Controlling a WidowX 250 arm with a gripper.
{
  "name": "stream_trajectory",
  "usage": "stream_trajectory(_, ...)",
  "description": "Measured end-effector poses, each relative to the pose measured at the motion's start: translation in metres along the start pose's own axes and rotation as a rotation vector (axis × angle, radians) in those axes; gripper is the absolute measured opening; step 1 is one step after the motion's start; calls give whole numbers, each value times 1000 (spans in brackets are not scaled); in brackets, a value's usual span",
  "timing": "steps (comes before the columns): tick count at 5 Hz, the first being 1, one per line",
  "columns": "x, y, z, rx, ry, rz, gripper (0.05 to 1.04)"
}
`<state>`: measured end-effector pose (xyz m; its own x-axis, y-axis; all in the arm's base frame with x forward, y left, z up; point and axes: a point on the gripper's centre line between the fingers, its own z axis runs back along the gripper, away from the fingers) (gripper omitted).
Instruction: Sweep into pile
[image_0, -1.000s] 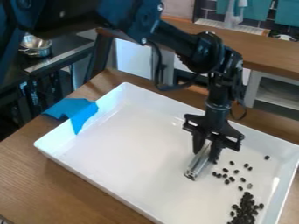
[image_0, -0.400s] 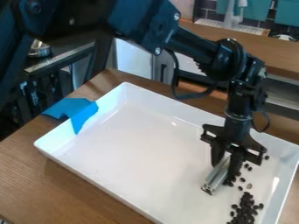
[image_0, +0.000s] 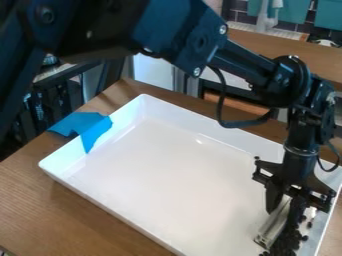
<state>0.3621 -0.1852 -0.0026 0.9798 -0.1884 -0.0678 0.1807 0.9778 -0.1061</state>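
The black hand (image_0: 285, 202) hangs inside the white tray (image_0: 167, 175), pinching a silvery metal bar (image_0: 272, 231) that slants down from between its fingers. Dark beans (image_0: 287, 243) lie heaped below the hand, just beside the bar, with a few loose ones between the hand and the tray's nearest wall. Well apart from the hand, blue tape (image_0: 83, 124) runs over the tray's opposite rim onto the wooden worktop (image_0: 40, 200).
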Motion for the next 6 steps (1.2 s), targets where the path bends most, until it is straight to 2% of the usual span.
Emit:
stream_trajectory(2,-2,0,2,-13,5,4,368)
stream_trajectory(3,1,20,35,-50,-38,21,368)
stream_trajectory(4,1,47,54,-74,-45,47,368)
stream_trajectory(5,3,76,65,-80,-63,81,368)
stream_trajectory(6,5,94,67,-66,-78,117,368)
